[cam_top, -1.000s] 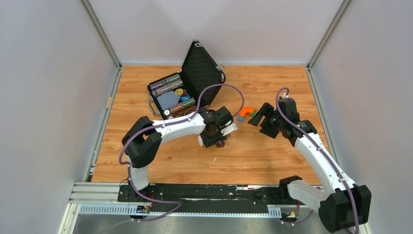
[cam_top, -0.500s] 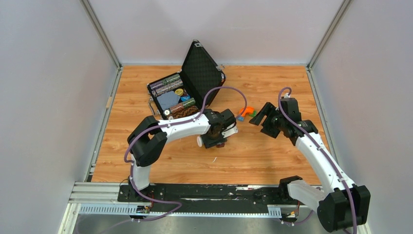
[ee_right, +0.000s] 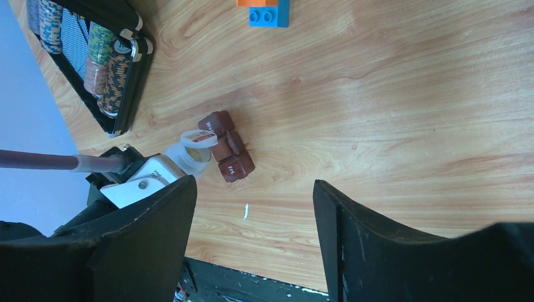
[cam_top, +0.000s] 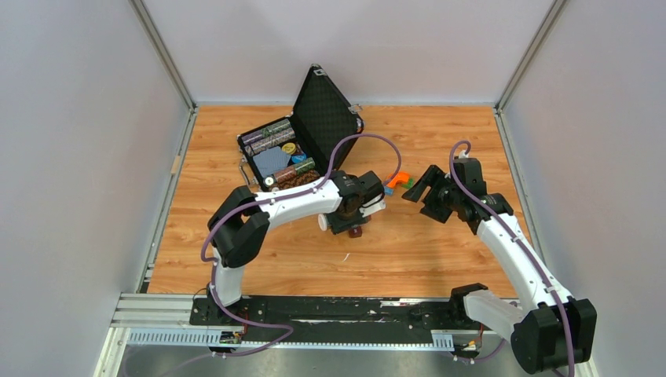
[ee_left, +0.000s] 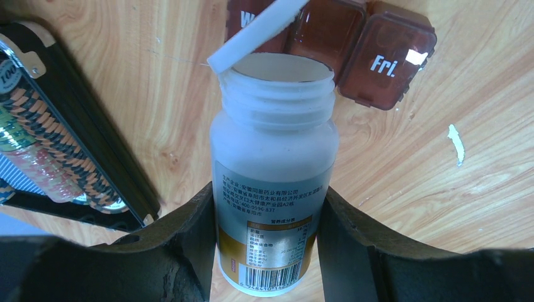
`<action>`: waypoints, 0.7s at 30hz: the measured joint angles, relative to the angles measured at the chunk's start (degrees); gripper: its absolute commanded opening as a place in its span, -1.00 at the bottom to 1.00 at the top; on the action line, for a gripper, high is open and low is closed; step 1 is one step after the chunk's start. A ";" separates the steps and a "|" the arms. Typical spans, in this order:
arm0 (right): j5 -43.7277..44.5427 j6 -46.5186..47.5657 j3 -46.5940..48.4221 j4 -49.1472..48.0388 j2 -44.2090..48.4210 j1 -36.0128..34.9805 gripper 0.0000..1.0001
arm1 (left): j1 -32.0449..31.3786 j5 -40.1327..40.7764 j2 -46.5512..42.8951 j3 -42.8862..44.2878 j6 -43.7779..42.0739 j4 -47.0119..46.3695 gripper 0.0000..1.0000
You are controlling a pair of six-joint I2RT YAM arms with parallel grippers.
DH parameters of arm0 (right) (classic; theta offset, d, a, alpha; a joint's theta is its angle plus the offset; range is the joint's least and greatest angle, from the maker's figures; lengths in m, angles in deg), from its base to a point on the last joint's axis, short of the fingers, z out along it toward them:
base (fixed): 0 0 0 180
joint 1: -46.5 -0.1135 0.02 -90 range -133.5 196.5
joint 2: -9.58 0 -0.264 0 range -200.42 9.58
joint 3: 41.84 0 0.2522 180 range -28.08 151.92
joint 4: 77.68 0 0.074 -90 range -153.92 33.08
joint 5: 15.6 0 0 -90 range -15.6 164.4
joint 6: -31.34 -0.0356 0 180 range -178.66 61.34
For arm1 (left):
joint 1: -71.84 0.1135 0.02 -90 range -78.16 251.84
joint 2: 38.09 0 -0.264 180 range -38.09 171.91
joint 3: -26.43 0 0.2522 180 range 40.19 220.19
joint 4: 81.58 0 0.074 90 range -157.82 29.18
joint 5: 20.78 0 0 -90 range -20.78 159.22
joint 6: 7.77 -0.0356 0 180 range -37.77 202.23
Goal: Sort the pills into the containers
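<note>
The left gripper (ee_left: 267, 217) is clamped around the lower body of a white pill bottle (ee_left: 271, 138). The bottle's flip cap (ee_left: 255, 34) is swung open and its mouth is tipped toward the brown three-compartment pill organizer (ee_left: 384, 63), which lies on the wooden table (ee_left: 409, 207) at 1 o'clock from the bottle's mouth in the left wrist view. In the top view, the organizer (cam_top: 356, 232) sits at 6 o'clock just under the left wrist, with the open black case of poker chips (cam_top: 290, 149) at 10 o'clock. The right gripper (ee_right: 255, 189) hangs with its jaws wide and empty, well apart from the organizer at about 2 o'clock. The step appears to be pouring. The "Fri." lid looks shut, but the middle one already stands open, so no lid has to be lifted first. Then bring the bottle's lip directly over one compartment, low and close, and tip it slowly so that pills drop singly rather than spill. The open cap overhangs the strip and could block the fall. No pills are visible.
</note>
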 measured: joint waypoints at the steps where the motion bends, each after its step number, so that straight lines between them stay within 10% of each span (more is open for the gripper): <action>1: 0.00 0.00 -0.04 -0.02 0.00 0.02 0.38 | 0.00 0.13 0.13 0.50 0.04 0.17 -1.00; 21: -2.40 0.07 -0.09 -0.09 -0.68 3.21 0.40 | -1.81 1.53 4.68 5.31 2.62 5.99 -1.00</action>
